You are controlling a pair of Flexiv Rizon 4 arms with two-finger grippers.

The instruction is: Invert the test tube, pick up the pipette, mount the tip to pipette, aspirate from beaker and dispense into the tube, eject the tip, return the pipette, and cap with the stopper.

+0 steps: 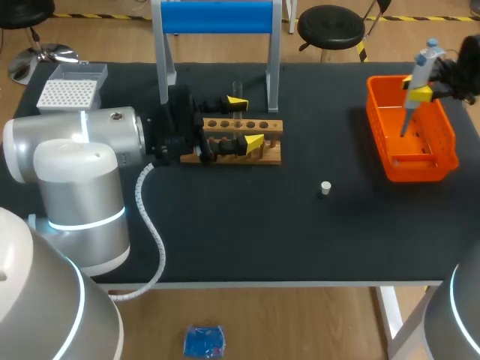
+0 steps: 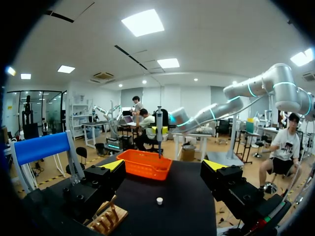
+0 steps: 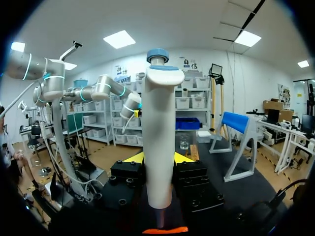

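My right gripper (image 1: 420,94) is shut on the white pipette (image 1: 424,61) with a blue top, holding it upright over the orange basket (image 1: 442,139). In the right wrist view the pipette body (image 3: 158,142) stands between the yellow tips of the right gripper (image 3: 158,158). My left gripper (image 1: 245,121) is open, its fingers straddling the wooden tube rack (image 1: 266,126), where a clear test tube (image 1: 237,90) stands. From the left wrist, the open gripper (image 2: 164,165) faces the basket (image 2: 145,164) and the hanging pipette (image 2: 159,128). A small white stopper (image 1: 325,187) lies mid-table.
A white tip box (image 1: 71,91) sits at the back left. A blue-topped grey stand (image 1: 217,19) rises behind the rack. A glass beaker (image 3: 183,143) shows beyond the rack in the right wrist view. Open black tabletop (image 1: 300,232) lies in front.
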